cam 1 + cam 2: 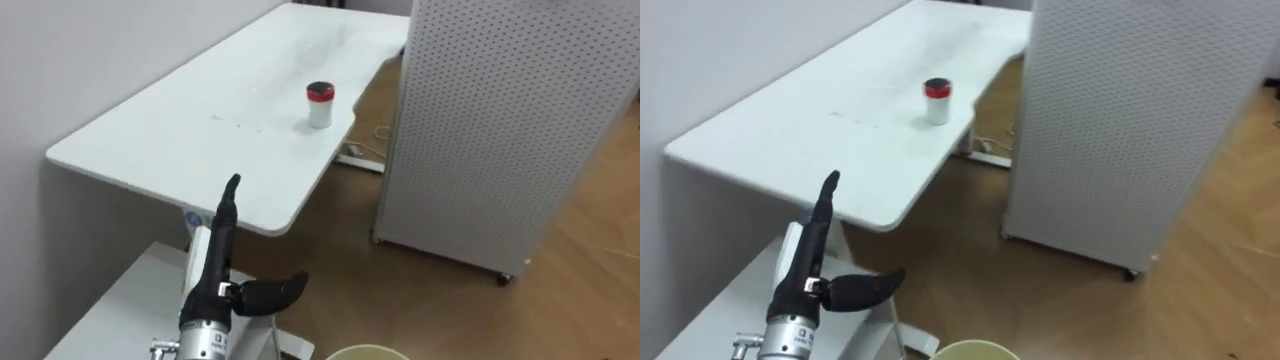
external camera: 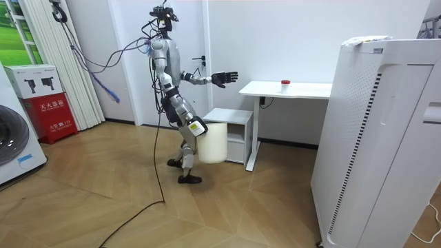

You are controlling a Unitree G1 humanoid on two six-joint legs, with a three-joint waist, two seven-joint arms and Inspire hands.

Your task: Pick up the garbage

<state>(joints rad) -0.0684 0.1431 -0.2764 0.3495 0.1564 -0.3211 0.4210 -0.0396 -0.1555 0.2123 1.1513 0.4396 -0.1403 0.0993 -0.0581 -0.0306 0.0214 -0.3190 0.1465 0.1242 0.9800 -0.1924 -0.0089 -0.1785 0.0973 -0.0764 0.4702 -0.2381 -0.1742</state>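
Observation:
A small white canister with a red lid stands upright near the right edge of the white desk; the room view has it as the canister. My left hand is raised before the desk's near corner, fingers straight, thumb spread, well short of the canister and holding nothing. In the room view that left hand reaches toward the desk. My right hand hangs at my hip against a white bin, whose rim shows low in the eye view.
A tall white perforated unit stands on the wooden floor right of the desk, with a narrow gap between them. A low white cabinet sits beside the desk's near end. A washing machine and a red box stand at the room view's left.

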